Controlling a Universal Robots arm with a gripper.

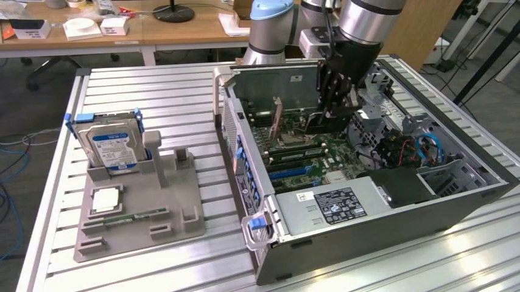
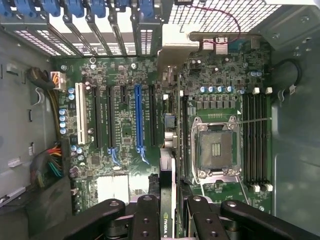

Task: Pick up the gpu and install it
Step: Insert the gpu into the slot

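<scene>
**GPU held edge-on inside the case, over the expansion slots**

- Landmark: the computer case. It lies on its side on the slatted table with the open side up, probably so the arm can reach in from above.
- The gripper is down inside the case, over the motherboard, near the far wall.
- In the wrist view the gripper has one finger on each flat side of the gpu. The fingers are clamped on the card, not standing apart.
- The gpu is inside the case and upright to the board, so it shows as a thin line. It lies between the blue slot and the processor socket.
- This pose likely keeps its contact edge facing down toward a slot.
- The silvery bracket points toward the case's rear wall, where the blue latches line the openings. This fits the way an expansion card has to sit.
- The grip is at the end away from the bracket, which probably leaves the bracket end free to meet the rear wall.
- The frames do not show whether the card edge is already in a slot or just above it.
- Outside the case, on the exterior view's left of it, a grey holder keeps a hard drive upright. A memory stick lies flat on it. Both are well apart from the gripper.
</scene>
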